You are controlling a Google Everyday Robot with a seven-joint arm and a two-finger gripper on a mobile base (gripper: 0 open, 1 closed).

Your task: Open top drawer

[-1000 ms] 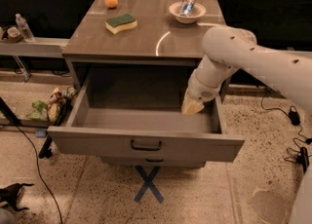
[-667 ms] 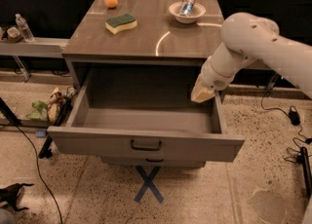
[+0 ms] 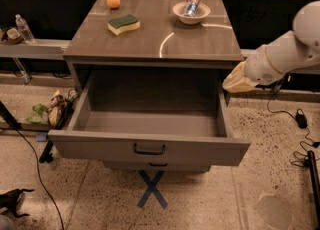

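The top drawer (image 3: 150,148) is pulled far out of the grey cabinet. Its wide grey front carries a small black bar handle (image 3: 149,149), and its deep grey box shows nothing inside. My gripper (image 3: 235,83) hangs at the right, above the drawer's right wall and just under the tabletop's right edge, clear of the handle. It holds nothing that I can see. A narrower drawer front (image 3: 158,166) peeks out below the open drawer.
On the tabletop (image 3: 200,44) lie an orange (image 3: 113,1), a green-and-yellow sponge (image 3: 123,24) and a white bowl (image 3: 190,12) holding a can. A blue tape X (image 3: 151,189) marks the floor in front. Cables run at left and right, and clutter lies by the left leg.
My arm has pulled back to the right and up, out of the drawer's inside to beyond its right wall. The drawer has stayed open.
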